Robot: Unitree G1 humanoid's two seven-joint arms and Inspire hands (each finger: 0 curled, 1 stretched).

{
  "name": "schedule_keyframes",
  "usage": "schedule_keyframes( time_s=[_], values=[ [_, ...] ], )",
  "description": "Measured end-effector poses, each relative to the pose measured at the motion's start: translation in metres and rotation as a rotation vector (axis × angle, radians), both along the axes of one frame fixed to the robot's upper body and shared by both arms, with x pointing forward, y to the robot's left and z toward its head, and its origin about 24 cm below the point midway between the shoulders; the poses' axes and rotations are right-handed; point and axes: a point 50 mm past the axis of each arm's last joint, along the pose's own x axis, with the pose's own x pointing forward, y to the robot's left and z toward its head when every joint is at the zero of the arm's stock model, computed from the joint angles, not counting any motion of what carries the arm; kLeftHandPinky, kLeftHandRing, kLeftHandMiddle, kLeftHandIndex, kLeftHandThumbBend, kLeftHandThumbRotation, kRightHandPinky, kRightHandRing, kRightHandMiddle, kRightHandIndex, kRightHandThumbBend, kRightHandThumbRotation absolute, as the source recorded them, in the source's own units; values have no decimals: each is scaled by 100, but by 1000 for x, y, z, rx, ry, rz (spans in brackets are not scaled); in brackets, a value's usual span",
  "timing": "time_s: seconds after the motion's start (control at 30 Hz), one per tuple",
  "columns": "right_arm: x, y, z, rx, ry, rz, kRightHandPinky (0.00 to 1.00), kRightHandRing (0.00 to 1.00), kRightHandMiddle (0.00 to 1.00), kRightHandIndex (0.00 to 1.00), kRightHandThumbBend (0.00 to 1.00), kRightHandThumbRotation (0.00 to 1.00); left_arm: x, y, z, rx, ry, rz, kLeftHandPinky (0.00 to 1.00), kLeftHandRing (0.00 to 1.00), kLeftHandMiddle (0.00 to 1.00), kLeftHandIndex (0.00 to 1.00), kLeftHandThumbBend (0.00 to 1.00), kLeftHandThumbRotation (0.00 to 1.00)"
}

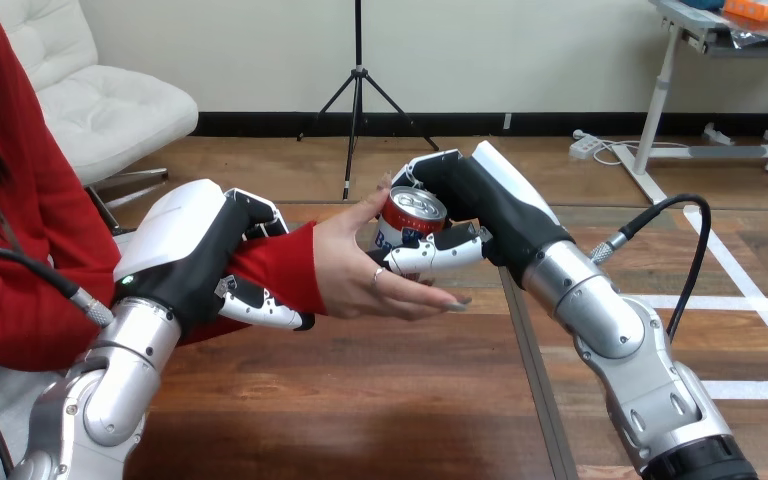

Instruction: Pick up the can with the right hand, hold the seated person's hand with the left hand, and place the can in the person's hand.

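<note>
While the left robot hand curls its fingers round the person's wrist at the red sleeve, the right robot hand grips the can tight. The can sits upright against the person's hand, maybe touching the open palm, above the counter.

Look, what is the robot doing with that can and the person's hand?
The robot is handing over a drink. Its right hand grips a red can and holds it right at the palm of the person's hand, which is open above the table. The person's fingers are not closed round the can yet. The robot's left hand is curled round the person's wrist, as if steadying it.
</note>
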Motion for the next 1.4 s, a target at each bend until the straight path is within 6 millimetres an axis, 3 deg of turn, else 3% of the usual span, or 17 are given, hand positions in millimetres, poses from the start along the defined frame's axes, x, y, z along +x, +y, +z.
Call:
schedule_keyframes(
  time_s=[0.33, 0.53, 1.1, 1.4],
  values=[
    [1, 0, 2, -5, 10, 0, 32, 39, 45, 48, 66, 0, 0, 0, 1, -9, -5, 3, 27, 32, 37, 37, 87, 0],
    [1, 0, 1, -10, 24, -1, 39, 47, 52, 52, 70, 7, 0, 0, 1, -3, -10, 2, 30, 35, 40, 40, 89, 0],
    [0, 0, 3, -27, 73, 22, 48, 57, 61, 62, 84, 47, -1, -3, 5, 45, -49, -23, 36, 48, 53, 51, 91, 1],
    [0, -1, 7, -35, 71, 29, 50, 60, 64, 64, 88, 64, -2, -6, 12, 48, -89, -48, 39, 55, 59, 56, 93, 9]
  ],
)
